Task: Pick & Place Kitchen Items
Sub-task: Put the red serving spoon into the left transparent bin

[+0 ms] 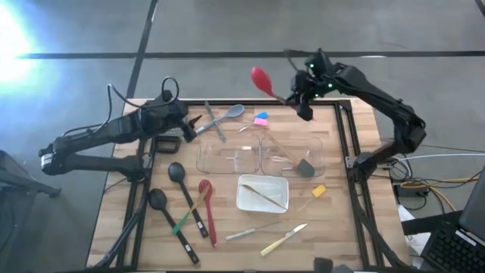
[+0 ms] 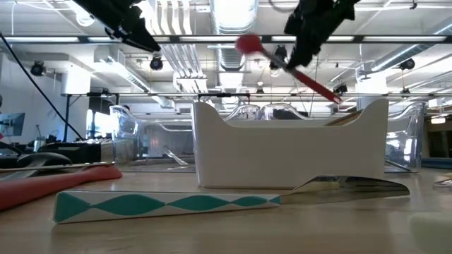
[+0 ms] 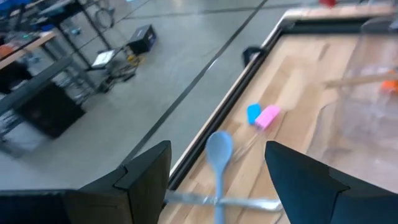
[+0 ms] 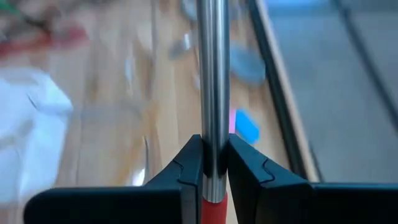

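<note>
Right gripper point(image 1: 304, 101) clamped on your red spoon point(image 1: 261, 78), raised over worktop's point(image 1: 341, 220) far edge, two clear bins point(image 1: 261, 155) below nearer you, pink and blue spatulas point(image 1: 261, 119) beside them, left gripper point(image 1: 189, 127) partly open, empty, above grey spoon point(image 1: 227, 115).

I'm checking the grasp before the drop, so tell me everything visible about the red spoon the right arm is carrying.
The red spoon has a glossy red oval bowl, a metal-looking shaft and a red sleeve at the handle end. It hangs in the air, tilted, bowl uppermost in the low view, above the table's far edge and behind the clear bins. The right end effector is shut on its metal shaft just above the red sleeve; nothing else touches it.
</note>
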Robot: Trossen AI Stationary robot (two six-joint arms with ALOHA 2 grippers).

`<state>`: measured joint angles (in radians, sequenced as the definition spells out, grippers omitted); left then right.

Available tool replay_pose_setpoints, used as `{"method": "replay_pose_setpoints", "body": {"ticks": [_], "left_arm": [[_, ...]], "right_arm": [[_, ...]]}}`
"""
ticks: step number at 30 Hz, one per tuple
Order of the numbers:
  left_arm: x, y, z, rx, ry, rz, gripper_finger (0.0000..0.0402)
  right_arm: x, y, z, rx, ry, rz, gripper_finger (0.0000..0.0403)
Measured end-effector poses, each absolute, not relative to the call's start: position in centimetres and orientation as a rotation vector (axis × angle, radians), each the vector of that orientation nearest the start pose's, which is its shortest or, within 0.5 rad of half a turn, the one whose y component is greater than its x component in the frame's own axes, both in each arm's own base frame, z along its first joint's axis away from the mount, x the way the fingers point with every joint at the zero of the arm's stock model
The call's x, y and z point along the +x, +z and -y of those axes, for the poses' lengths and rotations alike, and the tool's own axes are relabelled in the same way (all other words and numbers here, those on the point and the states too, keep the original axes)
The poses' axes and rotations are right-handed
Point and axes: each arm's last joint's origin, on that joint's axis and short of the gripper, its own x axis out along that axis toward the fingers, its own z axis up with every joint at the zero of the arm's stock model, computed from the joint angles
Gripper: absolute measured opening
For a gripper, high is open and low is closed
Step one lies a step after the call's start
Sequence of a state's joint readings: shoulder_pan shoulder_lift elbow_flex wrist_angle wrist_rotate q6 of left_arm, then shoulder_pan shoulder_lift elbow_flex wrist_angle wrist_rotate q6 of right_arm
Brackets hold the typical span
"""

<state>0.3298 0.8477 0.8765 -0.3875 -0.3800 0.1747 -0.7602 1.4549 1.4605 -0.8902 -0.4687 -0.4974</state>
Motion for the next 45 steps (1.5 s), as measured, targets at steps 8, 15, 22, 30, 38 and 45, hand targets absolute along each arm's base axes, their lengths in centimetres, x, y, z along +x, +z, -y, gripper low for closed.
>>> {"method": "replay_pose_setpoints", "body": {"ticks": [8, 15, 22, 30, 38, 45], "left_arm": [[19.1, 32.8, -7.4, 0.163, 0.594, -0.334, 0.0266], [21.6, 33.0, -7.9, 0.172, 0.479, -0.197, 0.0266], [23.7, 33.0, -8.2, 0.195, 0.357, -0.079, 0.0266], [25.8, 33.0, -8.4, 0.231, 0.182, 0.079, 0.0266], [27.3, 32.5, -8.6, 0.217, 0.111, 0.116, 0.0266], [29.1, 33.0, -9.0, 0.207, 0.015, 0.133, 0.0262]], "right_arm": [[24.4, 38.7, 16.7, -0.070, 0.056, -0.459, 0.0039], [27.3, 39.1, 14.0, -0.158, 0.185, -0.356, 0.0039], [29.4, 40.0, 11.3, -0.241, 0.331, -0.205, 0.0038], [31.9, 38.9, 11.6, -0.230, 0.330, -0.159, 0.0038], [33.6, 38.1, 12.3, -0.241, 0.332, -0.108, 0.0038], [34.2, 37.8, 12.6, -0.230, 0.327, -0.091, 0.0038]]}}
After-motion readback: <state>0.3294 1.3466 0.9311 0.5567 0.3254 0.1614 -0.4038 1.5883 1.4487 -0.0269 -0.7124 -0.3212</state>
